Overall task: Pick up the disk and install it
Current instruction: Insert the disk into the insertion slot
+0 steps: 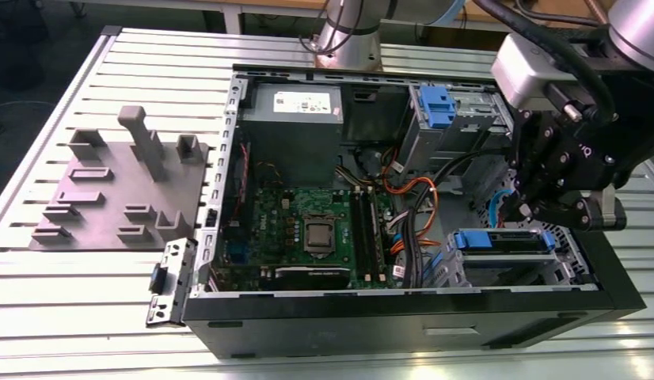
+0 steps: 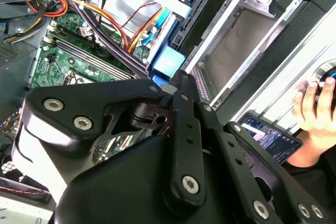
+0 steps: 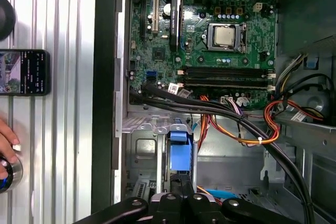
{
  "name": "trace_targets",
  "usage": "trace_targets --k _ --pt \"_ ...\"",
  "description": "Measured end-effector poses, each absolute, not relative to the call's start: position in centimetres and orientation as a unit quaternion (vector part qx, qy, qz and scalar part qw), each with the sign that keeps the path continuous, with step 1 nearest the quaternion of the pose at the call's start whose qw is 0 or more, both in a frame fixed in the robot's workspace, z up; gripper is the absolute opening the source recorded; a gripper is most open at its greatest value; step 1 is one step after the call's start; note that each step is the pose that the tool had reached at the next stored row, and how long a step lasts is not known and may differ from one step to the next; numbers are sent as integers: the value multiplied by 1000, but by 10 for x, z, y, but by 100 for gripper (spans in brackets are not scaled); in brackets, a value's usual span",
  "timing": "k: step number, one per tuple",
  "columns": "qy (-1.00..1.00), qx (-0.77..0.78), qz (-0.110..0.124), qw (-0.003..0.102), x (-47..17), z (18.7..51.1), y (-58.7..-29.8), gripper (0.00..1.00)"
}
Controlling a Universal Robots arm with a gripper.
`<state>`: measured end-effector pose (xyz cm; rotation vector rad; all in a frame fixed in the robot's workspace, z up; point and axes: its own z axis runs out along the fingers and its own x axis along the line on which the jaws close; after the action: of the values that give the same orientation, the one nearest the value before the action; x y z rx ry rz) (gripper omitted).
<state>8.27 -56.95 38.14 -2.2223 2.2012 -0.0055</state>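
The black end effector (image 1: 564, 207) hangs inside the open black computer case (image 1: 412, 317), over its drive-cage side; its fingers are shut. Just below it, the silver-grey disk in its bright blue plastic bracket (image 1: 503, 241) sits in the metal drive cage at the case's near corner. The green motherboard (image 1: 306, 229) lies in the case's middle. A grey moulded fixture block (image 1: 115, 194) rests on the slatted aluminium worktop (image 1: 63, 293) beside the case. A person's hand (image 2: 315, 111) rests on the worktop near a dark smartphone (image 2: 270, 139).

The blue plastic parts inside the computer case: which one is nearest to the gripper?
The blue bracket on the drive in the lower bay, just under the gripper. The other blue tab sits on the upper bay beside the power supply, farther away.
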Motion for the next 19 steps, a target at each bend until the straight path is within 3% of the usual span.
trace_targets --k 19 --pt "704 -710 -2 7 83 374 -570 11"
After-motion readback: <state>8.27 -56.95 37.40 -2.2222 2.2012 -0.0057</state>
